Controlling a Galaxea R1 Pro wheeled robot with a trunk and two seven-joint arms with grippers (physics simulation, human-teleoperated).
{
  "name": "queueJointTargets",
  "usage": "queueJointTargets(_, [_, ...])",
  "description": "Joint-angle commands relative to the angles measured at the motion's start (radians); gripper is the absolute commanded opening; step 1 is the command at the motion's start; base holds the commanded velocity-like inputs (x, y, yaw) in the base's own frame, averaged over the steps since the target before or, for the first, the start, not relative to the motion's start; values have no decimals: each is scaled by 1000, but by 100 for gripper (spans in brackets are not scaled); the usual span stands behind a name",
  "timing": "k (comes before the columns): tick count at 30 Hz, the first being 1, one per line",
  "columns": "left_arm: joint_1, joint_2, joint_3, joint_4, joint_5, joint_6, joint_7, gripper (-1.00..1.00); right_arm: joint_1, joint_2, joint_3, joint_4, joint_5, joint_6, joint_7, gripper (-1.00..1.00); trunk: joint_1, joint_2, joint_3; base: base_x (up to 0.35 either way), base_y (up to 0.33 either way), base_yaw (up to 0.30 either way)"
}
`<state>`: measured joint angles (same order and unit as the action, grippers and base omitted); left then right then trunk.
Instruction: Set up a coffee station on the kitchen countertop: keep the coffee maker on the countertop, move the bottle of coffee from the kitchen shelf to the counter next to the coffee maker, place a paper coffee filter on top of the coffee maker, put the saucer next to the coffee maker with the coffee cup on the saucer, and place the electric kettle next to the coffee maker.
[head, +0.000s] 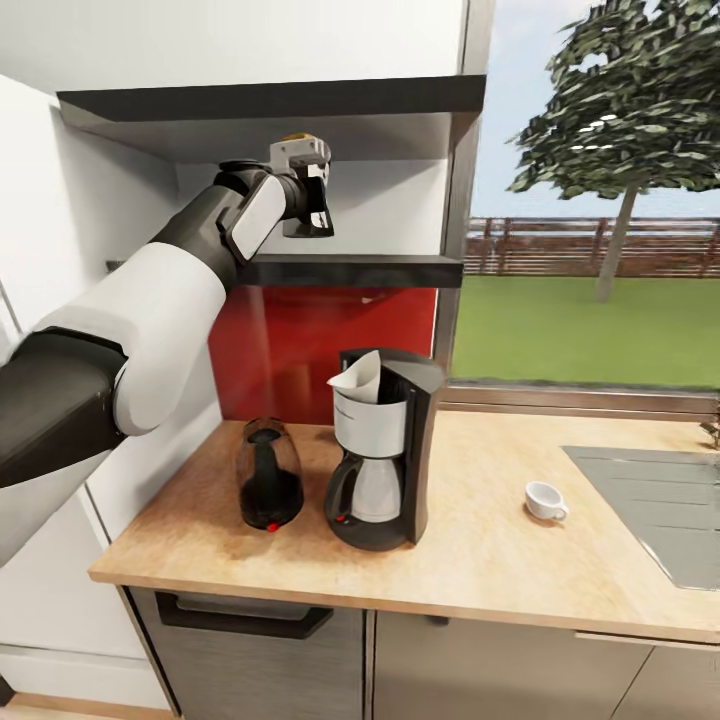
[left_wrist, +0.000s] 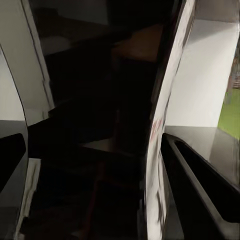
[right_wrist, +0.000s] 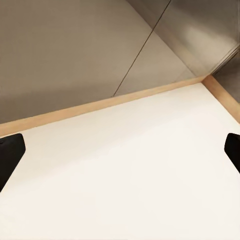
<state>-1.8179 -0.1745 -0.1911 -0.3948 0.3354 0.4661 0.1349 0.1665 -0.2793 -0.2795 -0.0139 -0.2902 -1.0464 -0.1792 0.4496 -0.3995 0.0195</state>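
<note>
Arm raised to kitchen shelf | left claw around bottle of coffee | right claw open

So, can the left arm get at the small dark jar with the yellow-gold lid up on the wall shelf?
Probably yes: the left gripper is already raised to the dark grey shelf, around what looks like the yellow-lidded jar, mostly hidden behind it. Nothing else blocks that space. Whether it is gripped is unclear.

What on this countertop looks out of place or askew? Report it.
The coffee cup sits directly on the kitchen countertop near the sink, well apart from the coffee maker, with no saucer under it. The paper coffee filter leans tilted on top of the coffee maker. The electric kettle stands upright beside the machine.
</note>
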Motion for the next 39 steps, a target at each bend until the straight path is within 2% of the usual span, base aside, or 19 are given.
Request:
queueJointTargets(1, [0, 0, -5, -1, 7, 3, 8, -100, 1, 0, 6, -1, -9, -1, 1, 100, 0, -1, 0, -2, -282, 0])
queueJointTargets(11, [0, 0, -4, 0, 7, 3, 8, -100, 1, 0, 6, -1, -9, -1, 1, 100, 0, -1, 0, 0, -157, 0])
queueJointTargets(25, [0, 0, -5, -1, 7, 3, 8, -100, 1, 1, 6, -1, -8, -1, 1, 100, 0, -1, 0, 0, -292, 0])
queueJointTargets(39, [0, 0, -4, 1, 8, 3, 8, -100, 1, 1, 5, -1, -7, -1, 1, 100, 0, -1, 0, -75, -120, 0])
